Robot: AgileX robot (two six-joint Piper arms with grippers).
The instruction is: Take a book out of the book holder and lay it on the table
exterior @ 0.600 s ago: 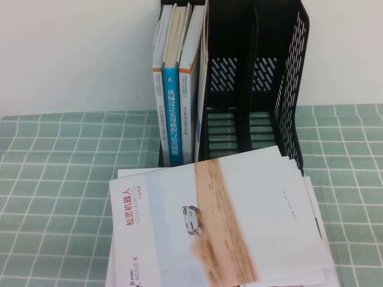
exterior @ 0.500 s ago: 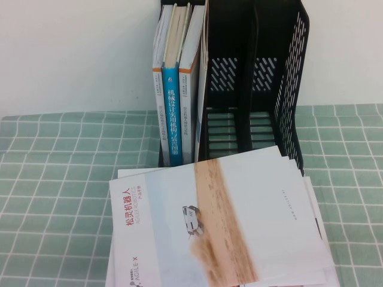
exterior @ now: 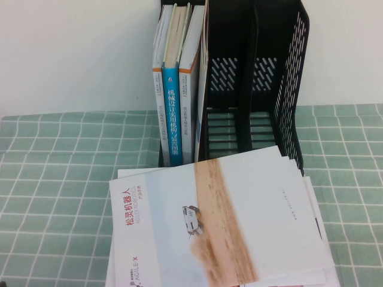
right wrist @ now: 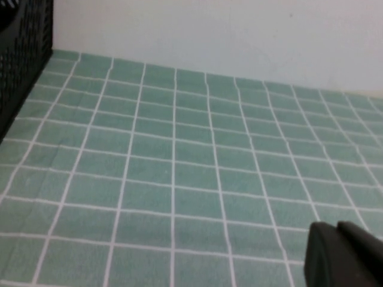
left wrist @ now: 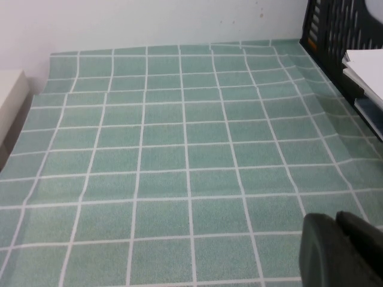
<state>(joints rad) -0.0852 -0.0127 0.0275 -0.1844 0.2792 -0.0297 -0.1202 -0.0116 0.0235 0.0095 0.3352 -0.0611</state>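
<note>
Book [exterior: 239, 215] cut off below — both grippers unseen overhead.

The book [exterior: 221, 221] is pale blue-white with a sandy-brown band and red title. The book holder [exterior: 293, 89] is black. The bench [exterior: 54, 173] cloth is light green with white grid.

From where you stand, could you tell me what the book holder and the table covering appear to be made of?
The book holder: seemingly moulded black plastic, slightly glossy, with slotted walls. The table covering: probably soft matte cloth, green with a white grid; it wrinkles near the holder. Neither hand touches them.
</note>
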